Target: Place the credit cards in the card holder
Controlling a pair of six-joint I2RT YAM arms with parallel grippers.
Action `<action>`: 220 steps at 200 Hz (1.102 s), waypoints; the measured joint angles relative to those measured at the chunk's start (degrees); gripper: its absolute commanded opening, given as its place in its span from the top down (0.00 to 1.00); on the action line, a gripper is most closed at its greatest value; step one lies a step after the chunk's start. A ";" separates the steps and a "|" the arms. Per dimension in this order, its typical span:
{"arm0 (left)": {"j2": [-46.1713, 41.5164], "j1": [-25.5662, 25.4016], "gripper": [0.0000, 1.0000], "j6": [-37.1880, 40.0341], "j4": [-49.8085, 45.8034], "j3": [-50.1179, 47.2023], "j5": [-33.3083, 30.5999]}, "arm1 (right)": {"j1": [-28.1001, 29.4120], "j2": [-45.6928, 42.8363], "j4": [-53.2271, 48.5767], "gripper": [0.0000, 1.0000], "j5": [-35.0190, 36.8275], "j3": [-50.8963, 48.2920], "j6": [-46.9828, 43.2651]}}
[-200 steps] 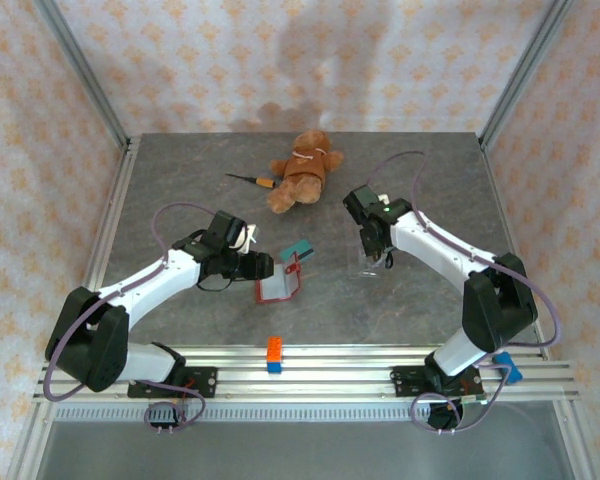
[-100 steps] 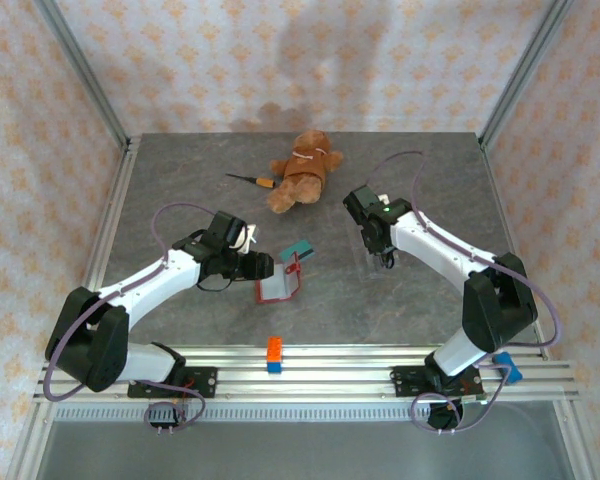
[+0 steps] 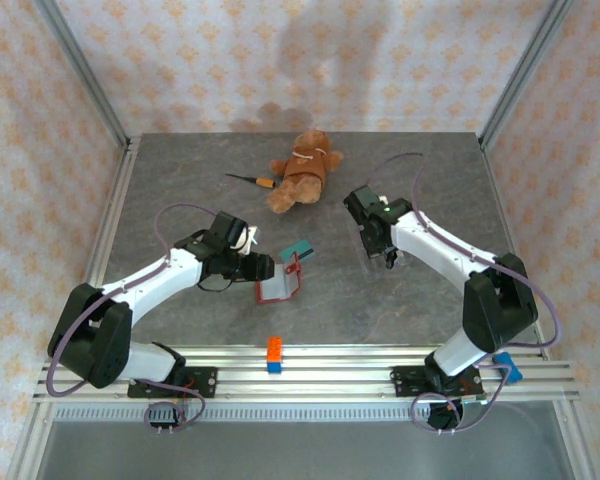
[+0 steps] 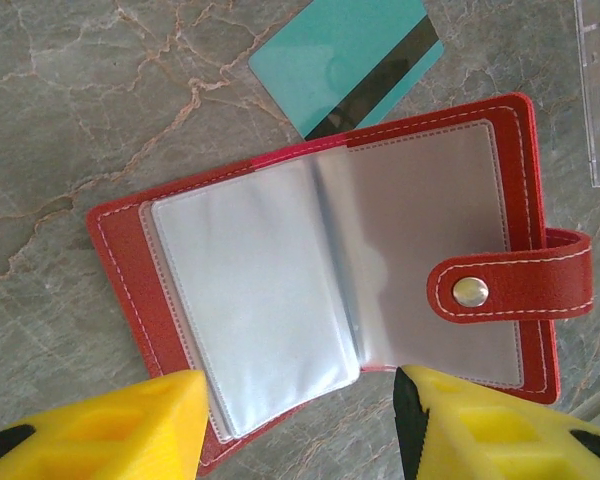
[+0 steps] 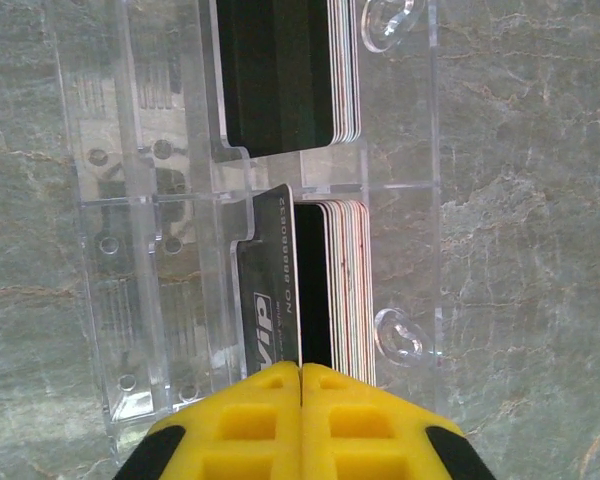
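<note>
Left hand (image 4: pixel 300 392): fingers apart, one on each side of the near edge of the card holder (image 4: pixel 280 270). Can't tell if the pads touch the leather. Nothing is clamped.

The card holder lies open on the counter (image 4: pixel 80 100), its right cover tilted up. It is a red cover with clear plastic sleeves fanned out inside, and I can't see a card in any of them. The snap tab (image 4: pixel 510 287) is folded over the right sleeve page, button up.

The teal card (image 4: pixel 330 55) lies flat on the counter at the far edge of the holder, black stripe showing. Its near corner meets the holder's rim, and I can't tell whether it slips under.

Right hand (image 5: pixel 300 385): fingers pressed together, pinching the near edge of a dark VIP card (image 5: pixel 268 290). That card stands on edge in the near compartment of the clear acrylic stand (image 5: pixel 150 200), tilted a little left, away from the card stack (image 5: pixel 345 280) beside it. The far compartment holds a second stack (image 5: pixel 280 70) with a dark face.

From the top view, the holder and the teal card are mid-counter by my left hand, and my right hand is well apart to the right. A teddy bear (image 3: pixel 302 170) and a screwdriver (image 3: pixel 252 180) lie toward the back. An orange-and-blue block (image 3: pixel 275 354) sits on the front rail.
</note>
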 measured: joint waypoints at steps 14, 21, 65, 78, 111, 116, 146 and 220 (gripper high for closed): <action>-0.02 0.00 0.47 0.24 -0.26 0.00 0.00 | 0.02 -0.83 0.00 1.00 -1.25 0.00 0.02; -0.04 0.00 0.47 0.33 -0.42 0.00 -0.02 | 0.02 -1.42 0.00 1.00 -2.05 0.00 0.04; -1.25 0.00 0.47 0.35 -1.05 0.07 -0.02 | 0.02 -3.72 -0.44 1.00 -6.56 1.20 0.48; -1.68 0.00 0.47 0.35 -1.64 0.22 -0.02 | 0.02 -4.48 -0.57 1.00 -7.58 1.42 0.68; -4.07 0.00 0.47 0.09 -1.79 0.22 1.31 | 0.02 -7.13 -1.36 1.00 -10.32 3.26 1.09; -4.52 0.00 0.47 0.00 -1.77 0.22 1.79 | 0.02 -7.61 -1.36 1.00 -10.78 3.52 1.14; -7.63 0.00 0.47 -2.51 -0.70 0.07 5.35 | 0.00 -10.45 -0.94 1.00 -16.33 4.46 2.40; -10.88 0.70 0.46 -5.51 1.27 -1.05 6.45 | 6.64 -12.33 14.91 1.00 -35.80 1.20 15.45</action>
